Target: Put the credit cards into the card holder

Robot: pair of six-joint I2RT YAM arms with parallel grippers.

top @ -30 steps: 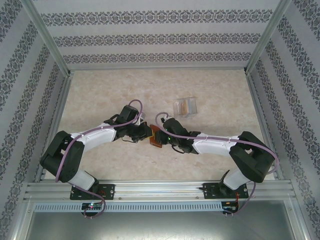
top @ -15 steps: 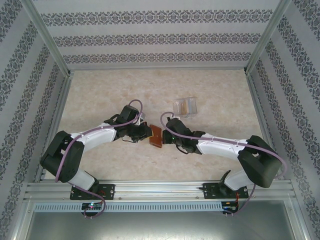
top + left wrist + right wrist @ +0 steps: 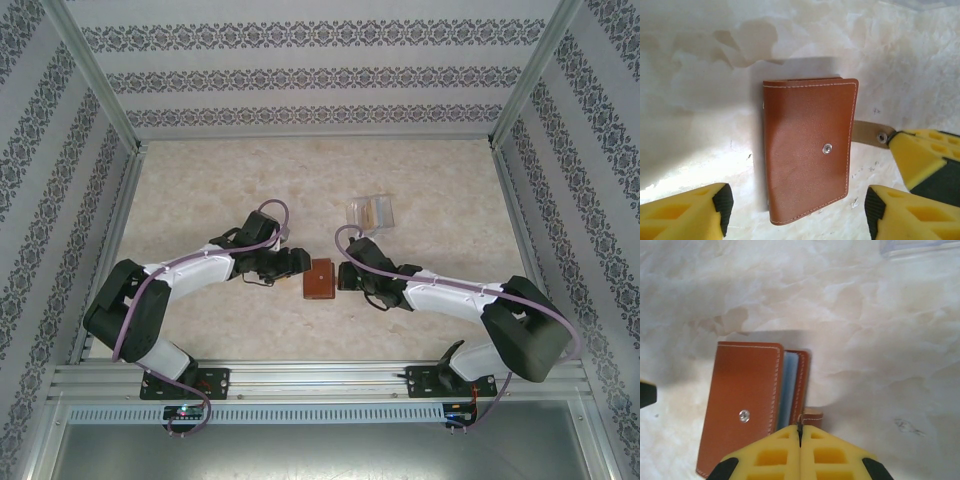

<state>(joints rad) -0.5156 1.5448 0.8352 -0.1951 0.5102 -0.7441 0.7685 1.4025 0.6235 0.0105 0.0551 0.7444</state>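
The reddish-brown card holder lies folded on the table between the two grippers, snap stud up. In the right wrist view blue-grey plastic sleeves show as a thin edge between the card holder's flaps. My left gripper is open, its yellow fingers standing on either side of the card holder's near end without touching it. My right gripper is shut, pinching the card holder's closing strap at its tips. That strap sticks out sideways toward the right gripper's fingers.
A clear plastic box with something yellowish inside stands behind the right gripper, toward the back of the marble-patterned table. Its edge shows at the top of the right wrist view. Patterned walls and metal rails enclose the table.
My left gripper has opened and let go of the card holder, which now lies flat and folded. My right gripper has shut on the strap and shifted a little right.
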